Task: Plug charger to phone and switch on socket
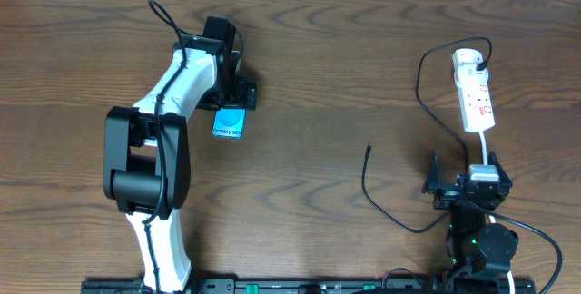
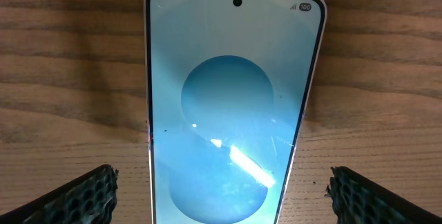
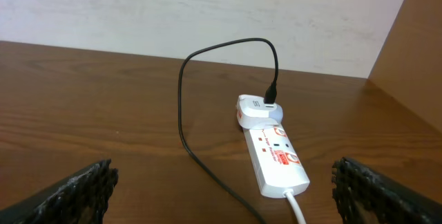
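Landmark: the narrow white power strip (image 1: 475, 90) with red marks is lying on the brown wooden table (image 1: 345, 58), over on the right arm's side, with its rounded end pointing away from the robot.
Charger cable: the long thin black charger cable (image 1: 420, 85) is sitting plugged into a chunky white adapter (image 3: 257, 110) at the power strip's far end. It's arching up, then trailing back along the side of the strip that faces the left arm.
Plug tip: the small black plug tip (image 1: 368, 149) is lying loose on the wood, off that same side of the power strip and not touching anything.
Phone: the small rectangular phone (image 1: 230, 123) with the lit teal-and-white screen is lying flat and face up, well apart from the power strip, way over toward the left arm.
Left gripper: the left gripper (image 2: 221, 207) is hovering right over the phone with its jaws spread wide. There's bare wood showing between each black ribbed finger (image 2: 79, 196) and the phone's edges.
Right gripper: the right gripper (image 3: 228, 200) is hanging near the power strip's near end and pointing at it, jaws spread wide and pinching nothing.
White cord: the thick white cord (image 1: 483, 144) is running from the power strip's near end toward the right gripper.
Switches: they're looking too small to tell if they're on or off.
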